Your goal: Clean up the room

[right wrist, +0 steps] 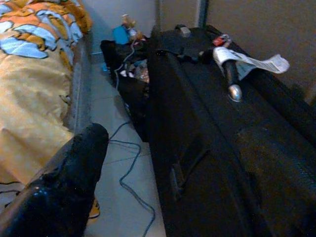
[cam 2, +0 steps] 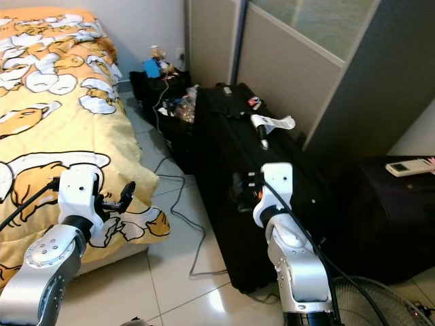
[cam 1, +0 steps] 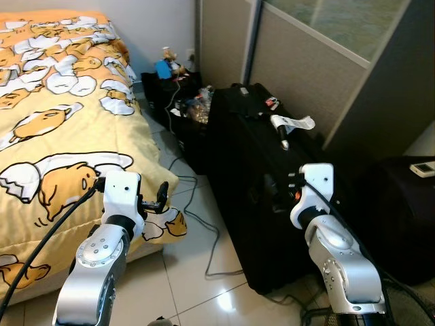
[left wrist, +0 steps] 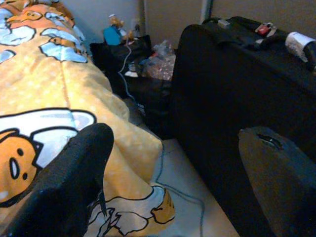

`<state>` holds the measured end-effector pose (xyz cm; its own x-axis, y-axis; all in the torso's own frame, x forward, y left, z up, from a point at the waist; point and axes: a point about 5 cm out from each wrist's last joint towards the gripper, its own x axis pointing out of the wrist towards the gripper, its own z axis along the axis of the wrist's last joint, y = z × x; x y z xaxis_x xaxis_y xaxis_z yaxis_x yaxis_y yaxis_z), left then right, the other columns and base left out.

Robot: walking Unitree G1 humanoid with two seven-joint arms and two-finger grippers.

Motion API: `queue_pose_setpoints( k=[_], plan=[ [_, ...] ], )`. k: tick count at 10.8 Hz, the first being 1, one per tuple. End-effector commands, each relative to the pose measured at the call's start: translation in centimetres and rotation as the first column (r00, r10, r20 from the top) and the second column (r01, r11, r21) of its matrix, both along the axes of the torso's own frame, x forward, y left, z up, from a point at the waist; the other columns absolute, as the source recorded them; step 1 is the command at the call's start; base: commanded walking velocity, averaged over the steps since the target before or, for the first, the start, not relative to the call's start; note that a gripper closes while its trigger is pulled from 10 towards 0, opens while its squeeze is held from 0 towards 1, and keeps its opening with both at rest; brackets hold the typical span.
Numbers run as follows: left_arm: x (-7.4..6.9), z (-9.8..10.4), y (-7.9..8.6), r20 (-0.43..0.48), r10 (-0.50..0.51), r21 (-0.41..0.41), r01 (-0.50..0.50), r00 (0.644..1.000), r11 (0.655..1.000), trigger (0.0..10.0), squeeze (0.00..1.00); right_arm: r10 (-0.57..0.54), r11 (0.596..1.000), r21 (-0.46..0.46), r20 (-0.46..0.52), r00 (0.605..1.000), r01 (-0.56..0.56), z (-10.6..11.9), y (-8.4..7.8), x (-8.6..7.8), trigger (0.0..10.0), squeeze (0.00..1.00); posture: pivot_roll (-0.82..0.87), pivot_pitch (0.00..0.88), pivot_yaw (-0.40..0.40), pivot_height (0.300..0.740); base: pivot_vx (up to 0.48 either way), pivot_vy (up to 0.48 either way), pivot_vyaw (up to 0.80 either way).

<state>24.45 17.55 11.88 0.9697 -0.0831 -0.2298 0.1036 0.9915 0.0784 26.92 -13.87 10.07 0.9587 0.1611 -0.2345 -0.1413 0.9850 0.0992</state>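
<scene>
**Bedroom aisle: both grippers raised and empty, clutter at the far wall**

The left gripper (cam 1: 162,197) is held up over the lower corner of the bed (cam 1: 61,136), above the edge of the yellow cartoon-print cover (cam 2: 41,129). In the left wrist view its two fingers (left wrist: 64,187) stand wide apart with nothing between them; the bed corner and floor show through the gap.

The right gripper (cam 2: 239,190) is raised against the side of a large black suitcase (cam 1: 251,176) standing on edge on the robot's right. In the right wrist view one finger (right wrist: 69,173) is plain and the other is a dark shape against the case; they are spread and hold nothing.

On top of the suitcase lies a handle wrapped in a white paper tag (cam 1: 293,123), with a small red item (right wrist: 220,40) near the far end.

Beyond the suitcase, against the far wall, sits a dark bag (cam 1: 163,88) with loose items piled on it, among them a blue object (cam 1: 163,68) and crumpled clear plastic (left wrist: 160,61). A thin cable (cam 1: 204,224) trails from that pile along the tiled floor (cam 1: 197,285) between bed and suitcase.

At far right a white remote (cam 2: 408,166) rests on a dark low surface. A fan guard (cam 2: 374,302) shows at the lower right corner.
</scene>
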Motion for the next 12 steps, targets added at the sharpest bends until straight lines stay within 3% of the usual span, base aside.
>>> queue_pose_setpoints(
  k=[1,4,5,7,8,9,10,11,12],
  plan=[
    [0.1,0.7,-0.4,0.016,-0.007,0.003,0.007,1.000,1.000,10.0,1.00,-0.014,1.000,0.009,0.013,1.000,0.014,0.2,-0.4,0.2,10.0,1.00,0.01,0.000,-0.049,0.740,0.000,0.000,0.00],
    [0.2,1.8,-1.0,0.080,-0.064,0.046,0.061,0.995,0.997,10.0,0.96,0.042,0.999,0.001,0.038,0.998,-0.042,0.4,0.5,0.4,10.0,1.00,0.02,0.000,-0.046,0.740,0.000,0.000,0.80],
    [0.1,1.9,-1.1,0.078,-0.065,0.051,0.061,0.995,0.997,10.0,0.00,0.045,0.999,0.009,0.045,0.998,-0.046,0.4,0.7,0.3,10.0,1.00,0.02,0.000,-0.038,0.740,0.000,0.000,0.80],
    [0.6,2.3,-0.7,0.104,-0.019,0.063,0.012,0.994,0.998,10.0,0.00,0.045,0.997,0.058,0.079,0.996,-0.050,0.8,1.0,0.4,10.0,1.00,0.02,0.000,-0.023,0.740,0.000,0.000,0.80],
    [1.1,2.8,-0.3,0.154,0.012,0.097,-0.027,0.988,0.995,10.0,0.00,0.037,0.999,0.022,0.098,0.994,-0.039,1.0,0.9,0.6,10.0,1.00,0.01,0.000,-0.011,0.740,0.000,0.000,0.80],
    [1.3,2.6,-0.2,0.134,0.006,0.082,-0.017,0.991,0.996,10.0,0.01,0.029,0.998,-0.067,0.157,0.987,-0.019,1.3,0.7,0.5,10.0,1.00,0.01,0.000,-0.007,0.740,0.000,0.000,0.00],
    [1.2,2.6,-0.4,0.130,-0.024,0.073,0.015,0.991,0.997,10.0,0.09,0.052,0.999,-0.007,0.077,0.996,-0.051,0.7,0.8,0.4,10.0,0.73,0.01,0.000,-0.005,0.740,0.000,0.000,0.00],
    [1.2,2.6,-0.6,0.130,-0.030,0.074,0.021,0.991,0.997,10.0,0.07,0.080,0.997,0.010,0.111,0.991,-0.082,1.0,0.7,0.3,10.0,0.00,0.01,0.000,-0.010,0.740,0.289,0.000,0.00],
    [1.2,2.6,-0.7,0.135,-0.030,0.073,0.020,0.990,0.997,10.0,0.06,0.116,0.992,-0.058,0.107,0.987,-0.110,0.7,1.0,0.2,10.0,0.00,0.01,0.000,-0.020,0.740,0.296,0.000,0.44]
  ],
)
